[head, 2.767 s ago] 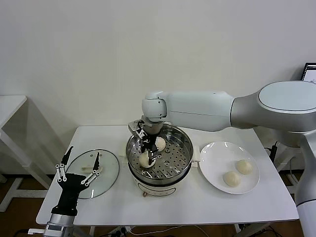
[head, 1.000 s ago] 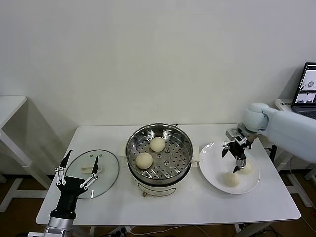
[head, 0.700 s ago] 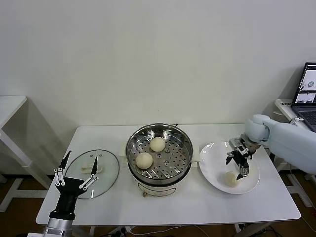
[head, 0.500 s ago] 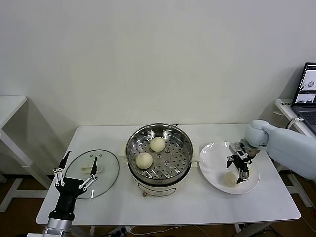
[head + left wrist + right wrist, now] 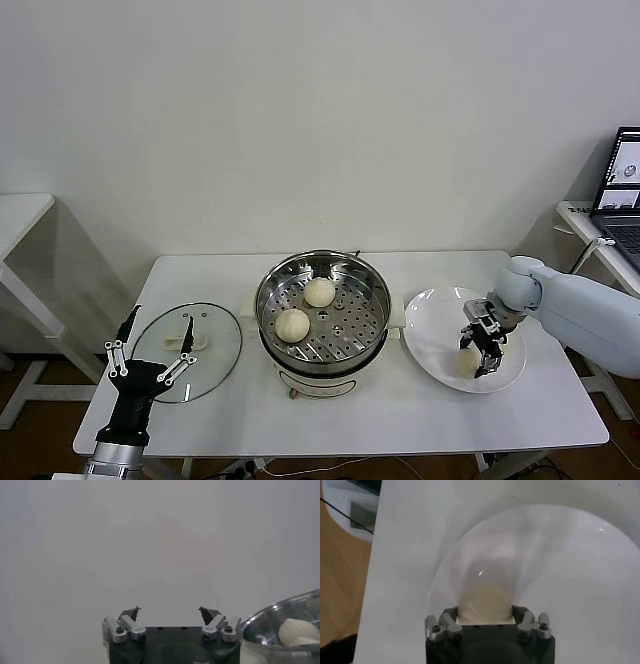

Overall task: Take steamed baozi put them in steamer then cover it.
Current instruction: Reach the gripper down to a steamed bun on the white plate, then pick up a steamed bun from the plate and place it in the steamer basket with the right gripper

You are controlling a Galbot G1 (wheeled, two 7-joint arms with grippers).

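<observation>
The right gripper [image 5: 478, 352] is down on the white plate [image 5: 435, 335], its dark fingers set on either side of a steamed baozi [image 5: 485, 600]; in the right wrist view the bun fills the gap between the two metal finger mounts, and the jaws are closing on it. That bun is pale cream, smooth and matte, with a softly rounded dome. The plate under it is flat, round and glossy white, with a shallow rim, and it lies on the table [image 5: 400, 420] just to the right of the steamer [image 5: 322, 310]. From the head view only a sliver of a bun shows between the fingers, and a second one lies hidden behind the gripper.

The steamer is a large round pot of polished stainless steel on a white base, with mirror-bright walls and a perforated tray dotted with small holes. Two more buns [image 5: 319, 292] rest on that tray, one toward the back and one toward the front left, close together but apart, both cream-white and smooth.

The left gripper [image 5: 150, 345] hovers at the table's front left edge with its thin fingers spread wide and nothing between them, just in front of the cover [image 5: 190, 350]. The cover is a round clear glass lid with a metal rim and a small white handle at its centre, lying flat on the matte white tabletop to the left of the steamer.
</observation>
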